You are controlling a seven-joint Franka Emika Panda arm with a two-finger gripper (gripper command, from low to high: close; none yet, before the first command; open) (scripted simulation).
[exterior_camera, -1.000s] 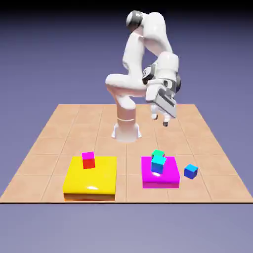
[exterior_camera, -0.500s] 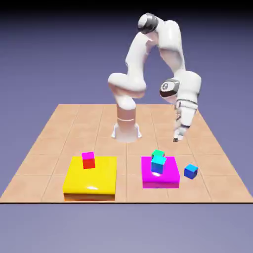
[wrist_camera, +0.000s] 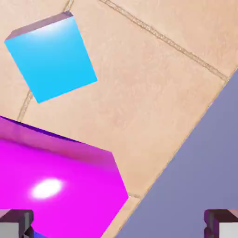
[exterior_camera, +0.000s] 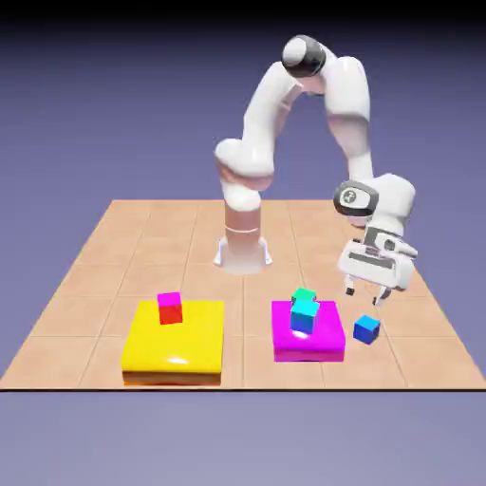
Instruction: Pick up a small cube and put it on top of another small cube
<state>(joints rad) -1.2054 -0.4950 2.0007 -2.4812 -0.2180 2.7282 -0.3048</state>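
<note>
Claw (exterior_camera: 365, 294) spread wide, nothing between the fingers, hanging just above the desk (exterior_camera: 114, 256) near its edge on the exterior view's right. Fingers pointing down, one tip (wrist_camera: 16, 222) grey at the hand view's lower left corner, the other at lower right.

Dark-blue cube (exterior_camera: 366, 329) on the bare desk at about 6 o'clock of the claw in the exterior view, close below, not touched. In the hand view, same cube (wrist_camera: 51, 58) at 10 o'clock, looking much lighter under the lighting, off the line between the fingers.

Light cyan cube (exterior_camera: 304, 314) on the magenta slab (exterior_camera: 323, 346), at 9 o'clock of the dark-blue cube, apart from it. Green-teal cube (exterior_camera: 304, 295) right behind the cyan one; contact cannot be told.

Step in hand, by judgement: approach to the pick, no grasp yet. Next move calls for centring the fingers over the dark-blue cube, matching its turned faces, then lowering and closing.

Yellow slab (exterior_camera: 174, 346) with a red cube (exterior_camera: 170, 308) far off at 9 o'clock; no part in this.

Hard to read: green-teal cube mostly hidden; cyan cube barely showing in the hand view; magenta slab (wrist_camera: 56, 186) cut off there.
</note>
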